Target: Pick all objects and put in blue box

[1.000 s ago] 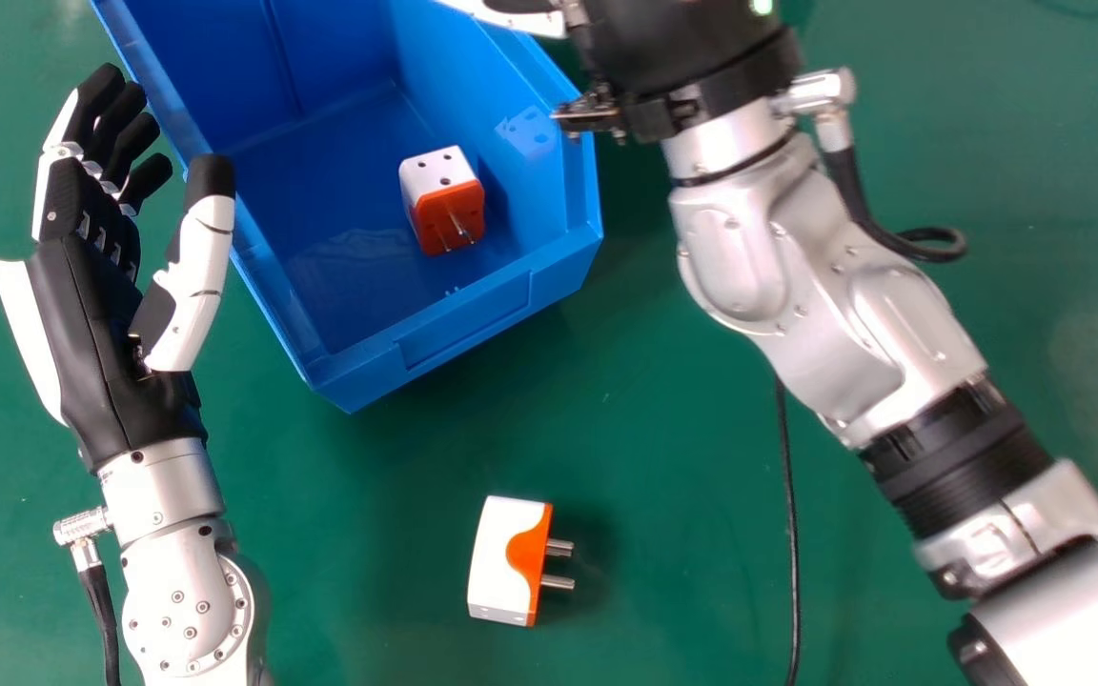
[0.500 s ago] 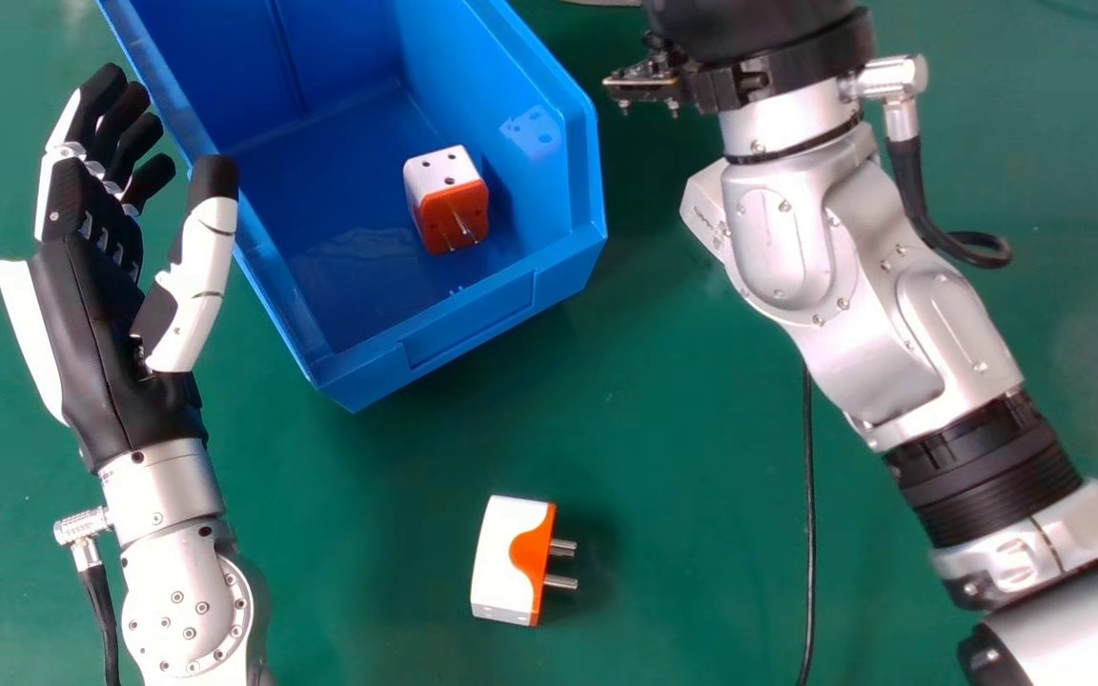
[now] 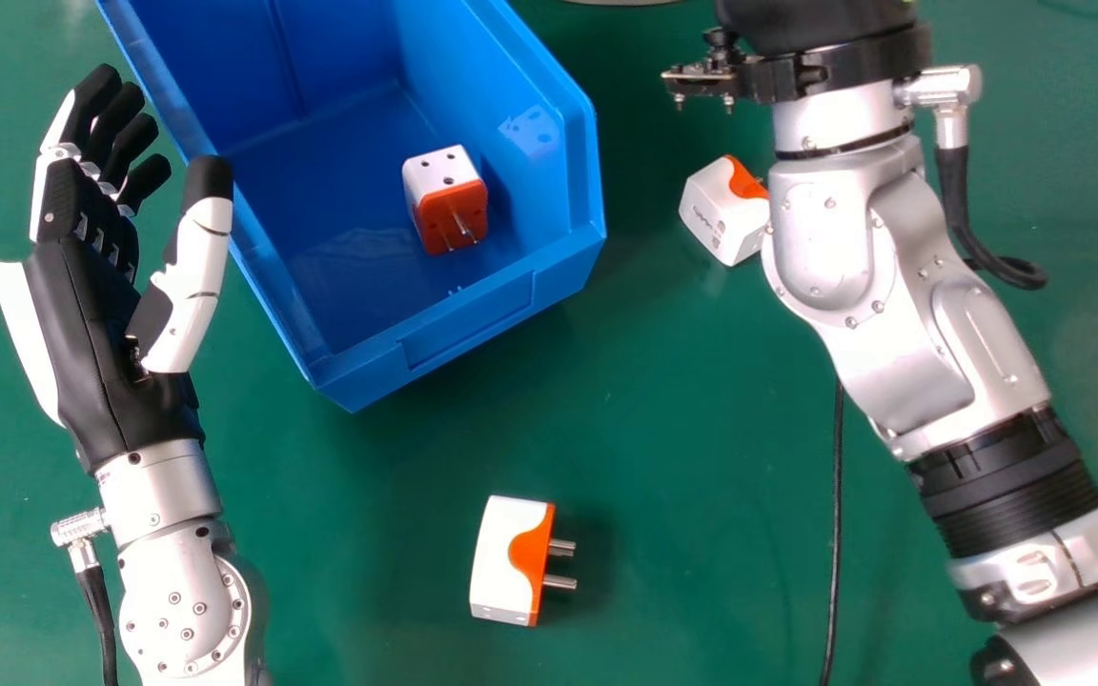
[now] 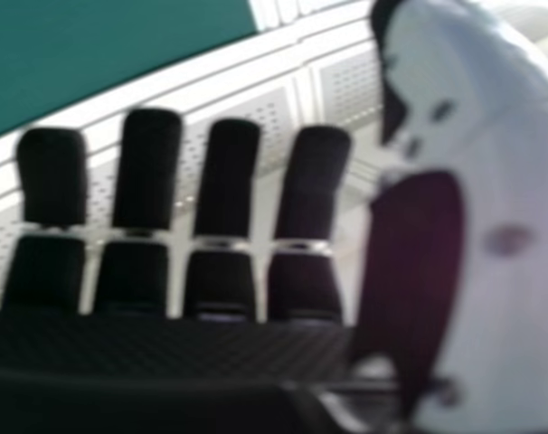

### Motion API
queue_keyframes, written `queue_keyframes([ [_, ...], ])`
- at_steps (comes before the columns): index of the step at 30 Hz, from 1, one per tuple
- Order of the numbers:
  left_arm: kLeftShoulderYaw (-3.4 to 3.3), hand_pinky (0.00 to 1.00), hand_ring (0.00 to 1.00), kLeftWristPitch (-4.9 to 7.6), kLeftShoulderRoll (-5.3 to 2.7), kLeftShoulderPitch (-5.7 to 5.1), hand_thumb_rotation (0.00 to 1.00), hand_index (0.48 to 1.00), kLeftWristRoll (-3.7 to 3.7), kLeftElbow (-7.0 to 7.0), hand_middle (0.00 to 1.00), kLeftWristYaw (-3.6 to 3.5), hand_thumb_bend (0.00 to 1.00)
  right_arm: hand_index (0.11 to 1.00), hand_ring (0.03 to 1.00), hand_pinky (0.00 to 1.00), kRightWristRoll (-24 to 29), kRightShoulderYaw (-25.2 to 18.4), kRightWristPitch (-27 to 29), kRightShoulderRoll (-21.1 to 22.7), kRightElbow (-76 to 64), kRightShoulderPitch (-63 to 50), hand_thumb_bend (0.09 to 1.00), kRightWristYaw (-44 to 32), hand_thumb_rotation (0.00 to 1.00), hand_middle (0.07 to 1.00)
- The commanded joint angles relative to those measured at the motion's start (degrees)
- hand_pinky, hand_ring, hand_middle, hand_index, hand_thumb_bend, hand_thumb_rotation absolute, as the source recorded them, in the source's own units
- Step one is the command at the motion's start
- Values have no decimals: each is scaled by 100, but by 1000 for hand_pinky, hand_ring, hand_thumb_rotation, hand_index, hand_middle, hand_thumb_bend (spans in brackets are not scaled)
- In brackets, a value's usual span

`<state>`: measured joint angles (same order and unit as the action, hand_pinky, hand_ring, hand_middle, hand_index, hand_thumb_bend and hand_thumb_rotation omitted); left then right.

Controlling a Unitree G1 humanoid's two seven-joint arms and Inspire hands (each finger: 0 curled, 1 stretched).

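While farther from the blue box [image 3: 468,319] than before, right hand [image 3: 816,21] partly closed, its fingers [image 4: 148,167] apart.

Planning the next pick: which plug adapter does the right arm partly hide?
The adapter right of the blue box; the one inside and the one nearest the robot show whole.

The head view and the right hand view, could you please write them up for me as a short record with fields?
container: blue box, open at the top
inside the box: one white and orange adapter
outside the box: two more such adapters, the near one with its pins pointing right, the far one partly behind the right arm
left hand: open, beside the box
right hand: partly closed, holding nothing
surface: green table
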<state>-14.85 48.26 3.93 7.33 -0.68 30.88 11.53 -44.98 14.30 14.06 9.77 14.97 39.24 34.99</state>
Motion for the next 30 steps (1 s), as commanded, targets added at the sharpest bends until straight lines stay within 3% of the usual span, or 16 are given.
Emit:
queue_keyframes([
  [1, 18, 793, 822, 171, 15, 17, 449, 815, -13, -44, 836, -13, 658, 474, 446, 308, 162, -166, 23, 69, -151, 40, 491, 8, 0, 566],
  [5, 14, 792, 821, 185, 23, 8, 448, 815, -60, -34, 835, 14, 659, 474, 446, 307, 162, -286, -208, 82, -102, 16, 491, 1, 0, 568],
  [14, 14, 787, 816, 188, 8, 33, 449, 812, -67, 9, 831, 27, 661, 489, 438, 290, 425, -428, -388, 272, 125, -94, 488, -282, 0, 572],
  [16, 11, 786, 816, 204, 29, 47, 449, 812, -107, 29, 830, 43, 661, 490, 440, 297, 474, -462, -438, 297, 199, -126, 489, -302, 0, 567],
  [18, 12, 786, 816, 182, 34, 48, 452, 812, -104, 5, 831, 39, 662, 491, 441, 302, 505, -473, -437, 320, 316, -134, 491, -263, 0, 562],
  [22, 28, 786, 817, 146, -1, 54, 457, 812, -17, -43, 832, -6, 667, 502, 435, 305, 518, -451, -391, 317, 572, -127, 491, -123, 0, 550],
  [26, 33, 786, 818, 118, -15, 65, 458, 812, -82, -59, 832, 50, 671, 507, 432, 307, 636, -448, -249, 318, 880, -134, 492, -125, 0, 543],
  [30, 33, 786, 817, 141, -16, 85, 460, 810, -84, -38, 830, 54, 672, 499, 436, 311, 627, -394, -302, 342, 1138, -129, 493, -152, 0, 543],
])
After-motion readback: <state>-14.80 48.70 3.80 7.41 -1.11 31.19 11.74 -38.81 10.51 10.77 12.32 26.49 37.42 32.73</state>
